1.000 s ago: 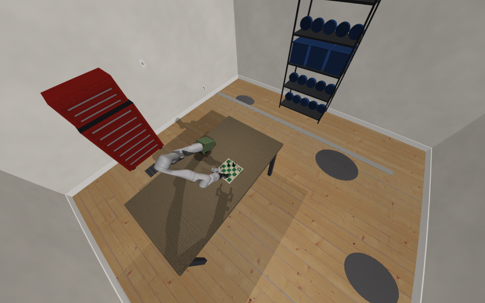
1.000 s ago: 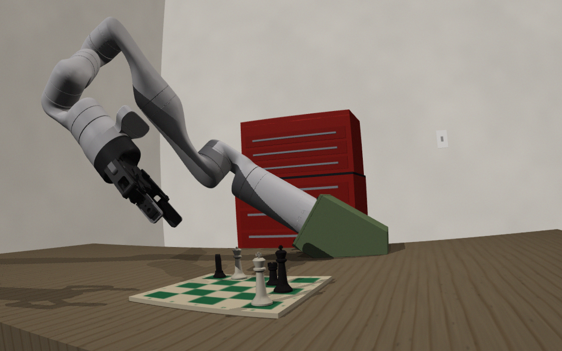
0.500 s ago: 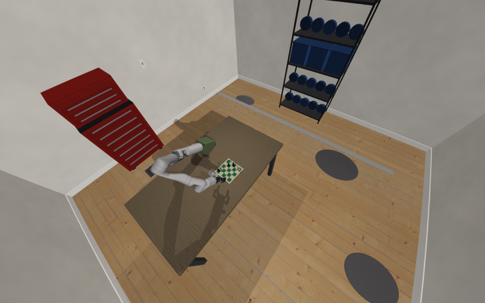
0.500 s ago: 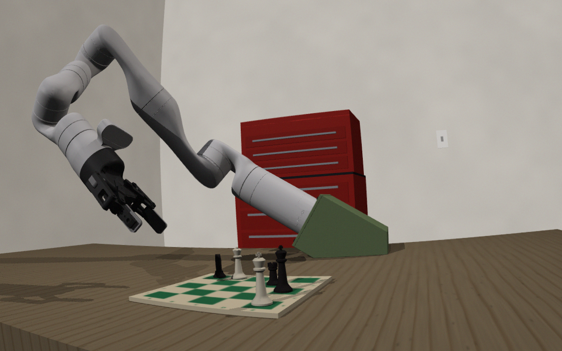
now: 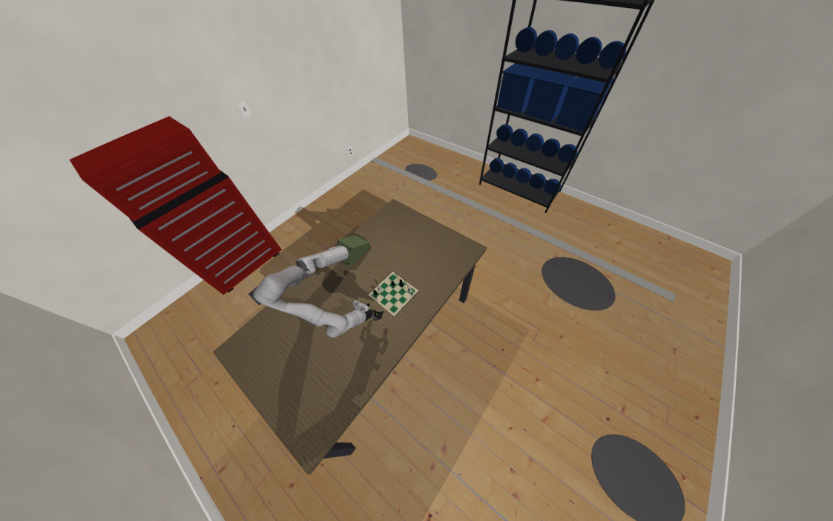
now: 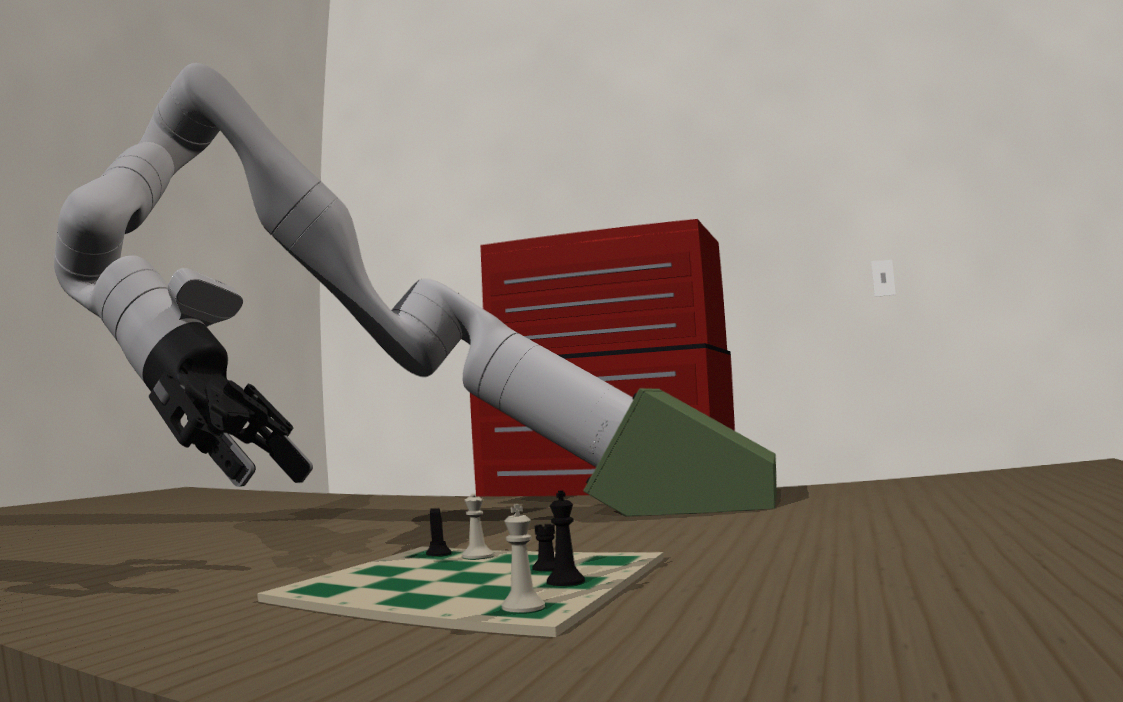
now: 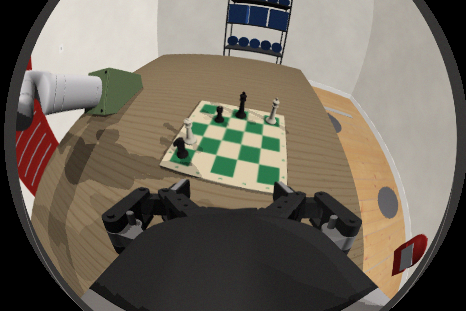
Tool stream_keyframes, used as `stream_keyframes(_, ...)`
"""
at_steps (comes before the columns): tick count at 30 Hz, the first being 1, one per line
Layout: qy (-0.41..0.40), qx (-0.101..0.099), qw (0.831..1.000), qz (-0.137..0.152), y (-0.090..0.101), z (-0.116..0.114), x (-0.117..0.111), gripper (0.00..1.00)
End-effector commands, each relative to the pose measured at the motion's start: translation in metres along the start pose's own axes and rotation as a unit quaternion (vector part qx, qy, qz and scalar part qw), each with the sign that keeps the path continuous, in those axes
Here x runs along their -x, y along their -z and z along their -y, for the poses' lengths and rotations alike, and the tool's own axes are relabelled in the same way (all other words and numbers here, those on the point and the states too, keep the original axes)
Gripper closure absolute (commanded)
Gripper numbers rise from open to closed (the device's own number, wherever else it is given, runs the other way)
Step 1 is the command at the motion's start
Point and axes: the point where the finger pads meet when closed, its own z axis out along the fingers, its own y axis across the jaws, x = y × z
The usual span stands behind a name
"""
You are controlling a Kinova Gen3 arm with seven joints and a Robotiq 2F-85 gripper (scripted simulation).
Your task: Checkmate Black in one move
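A small green-and-cream chessboard (image 5: 400,301) (image 6: 425,617) (image 7: 220,167) lies on the brown table (image 5: 315,388) (image 6: 897,567). All pieces on it stand upright. They are a tall white piece (image 6: 519,563) (image 7: 273,111) near one edge, a black king (image 6: 563,539) (image 7: 242,104) beside a black rook (image 6: 543,547) (image 7: 219,115), a second white piece (image 6: 476,528) (image 7: 191,132), and a slim black piece (image 6: 437,532) (image 7: 180,149). My gripper (image 5: 377,315) (image 6: 268,467) (image 7: 231,190) is open and empty. It hangs above the table beside the board, tilted towards it and clear of every piece.
The arm's green base block (image 5: 354,249) (image 6: 678,462) (image 7: 116,90) stands on the table behind the board. A red tool chest (image 5: 173,200) (image 6: 609,288) is by the wall. A black shelf rack (image 5: 555,96) (image 7: 260,16) with blue items stands across the room.
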Motion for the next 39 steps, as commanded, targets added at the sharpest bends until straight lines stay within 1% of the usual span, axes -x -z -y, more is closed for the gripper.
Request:
stream_keyframes(1, -0.003, 0.003, 1.0, -0.003, 0.002, 0.0, 0.002, 0.0)
stream_keyframes(3, -0.003, 0.003, 1.0, -0.003, 0.002, 0.0, 0.002, 0.0)
stream_keyframes(4, -0.02, 0.009, 1.0, -0.008, 0.008, 0.007, 0.016, 0.0)
stream_keyframes(11, -0.02, 0.009, 1.0, -0.008, 0.008, 0.007, 0.016, 0.0)
stream_keyframes(12, -0.035, 0.015, 0.999, -0.013, 0.012, 0.014, 0.029, 0.0)
stream_keyframes(19, -0.035, 0.015, 0.999, -0.013, 0.012, 0.014, 0.029, 0.0)
stream_keyframes(20, -0.049, 0.021, 0.998, -0.017, 0.017, 0.02, 0.04, 0.0)
stream_keyframes(27, -0.049, 0.021, 0.998, -0.017, 0.017, 0.02, 0.04, 0.0)
stream_keyframes(28, -0.06, 0.025, 0.998, -0.021, 0.02, 0.026, 0.049, 0.0)
stream_keyframes(34, -0.06, 0.025, 0.998, -0.021, 0.02, 0.026, 0.049, 0.0)
stream_keyframes(35, -0.07, 0.03, 0.997, -0.024, 0.023, 0.032, 0.057, 0.0)
stream_keyframes(39, -0.07, 0.03, 0.997, -0.024, 0.023, 0.032, 0.057, 0.0)
